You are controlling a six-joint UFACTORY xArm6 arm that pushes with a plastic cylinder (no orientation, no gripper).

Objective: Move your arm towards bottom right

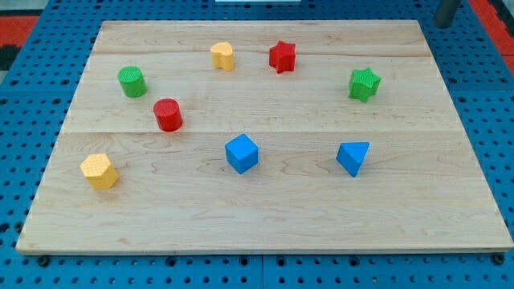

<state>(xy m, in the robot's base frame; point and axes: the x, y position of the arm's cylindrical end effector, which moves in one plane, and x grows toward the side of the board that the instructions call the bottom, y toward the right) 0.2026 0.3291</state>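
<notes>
Rod [446, 11] at view's top right corner, off wooden board [265, 217]; my tip hidden, position among blocks unclear; nearest: green star [364, 83]; blue triangle [352, 156] below it

Eight coloured blocks on wooden board [265, 217]

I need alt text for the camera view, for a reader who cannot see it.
A wooden board holds eight blocks: green cylinder, yellow block, red star, green star, red cylinder, yellow hexagon, blue cube, blue triangle. My tip sits at the top right, off the board.
</notes>
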